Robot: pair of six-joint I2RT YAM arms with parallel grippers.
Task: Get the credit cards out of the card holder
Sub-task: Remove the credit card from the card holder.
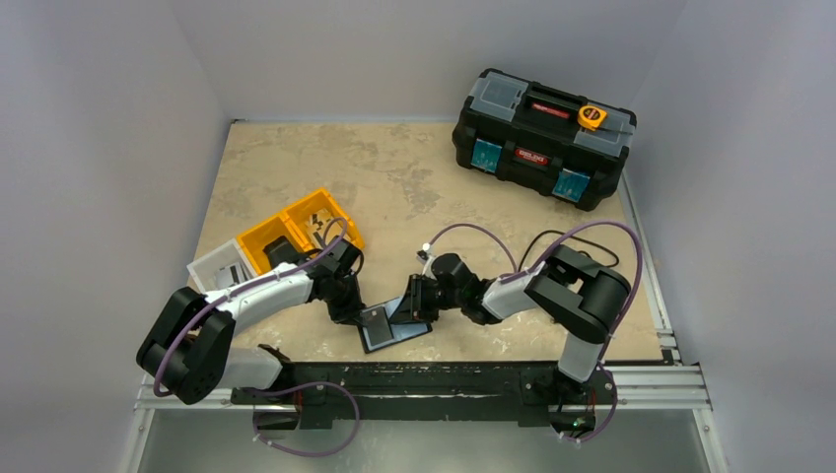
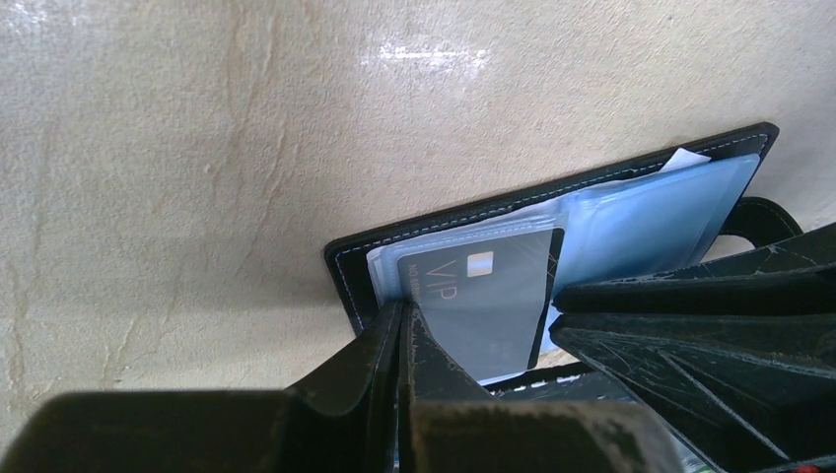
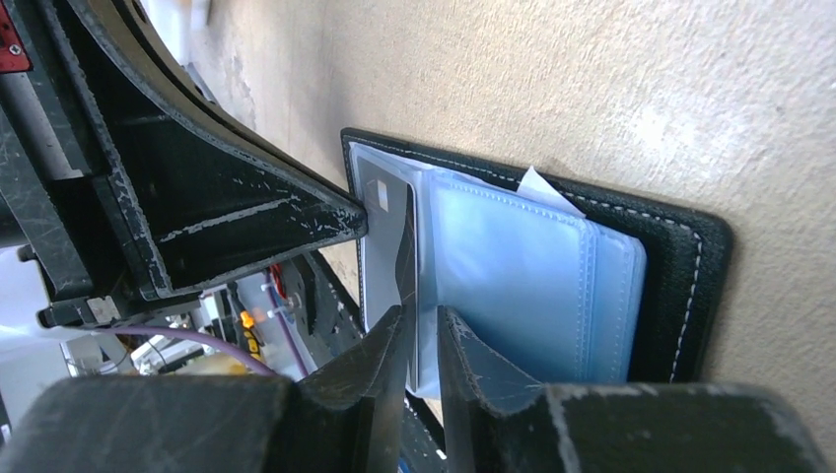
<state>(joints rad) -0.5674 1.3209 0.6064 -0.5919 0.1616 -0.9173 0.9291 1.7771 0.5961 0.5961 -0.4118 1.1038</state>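
Note:
The black card holder (image 1: 394, 325) lies open on the table near the front edge, its grey-blue plastic sleeves showing in the left wrist view (image 2: 651, 212) and the right wrist view (image 3: 522, 286). A grey credit card (image 2: 488, 305) marked VIP sticks partly out of a sleeve; it also shows in the right wrist view (image 3: 383, 261). My left gripper (image 2: 404, 323) is shut on the card's left edge, at the holder's left side (image 1: 357, 313). My right gripper (image 3: 422, 323) is part open at a sleeve's edge, at the holder's right side (image 1: 416, 301). Other cards are hidden.
A big black toolbox (image 1: 542, 138) stands at the back right. Orange bins (image 1: 301, 229) and a white bin (image 1: 222, 264) sit behind the left arm. The metal rail (image 1: 444, 379) runs along the table's front edge, close to the holder. A white paper slip (image 2: 685, 158) pokes from the holder.

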